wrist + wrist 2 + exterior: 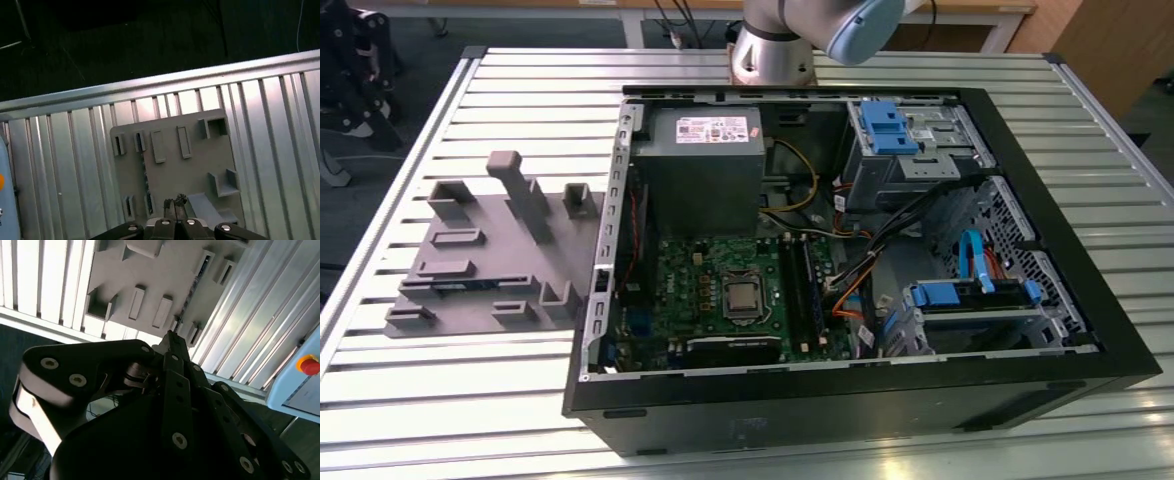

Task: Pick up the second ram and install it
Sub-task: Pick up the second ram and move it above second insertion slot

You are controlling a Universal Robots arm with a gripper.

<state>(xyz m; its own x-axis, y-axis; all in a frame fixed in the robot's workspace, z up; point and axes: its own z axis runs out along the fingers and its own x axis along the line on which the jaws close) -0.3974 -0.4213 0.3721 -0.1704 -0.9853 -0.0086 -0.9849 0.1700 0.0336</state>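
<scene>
The exterior view looks steeply down on the open black computer case and grey plastic tray; both wrist views face that tray from above.

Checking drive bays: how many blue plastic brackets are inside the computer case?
2: one blue bracket near the arm's base, another blue bracket toward the exterior view's right. More may be hidden.

Ribbed table of bright, reflective metal is shown; the tray is seen in matt grey plastic (smooth-faced), the computer case in matt black.
</scene>
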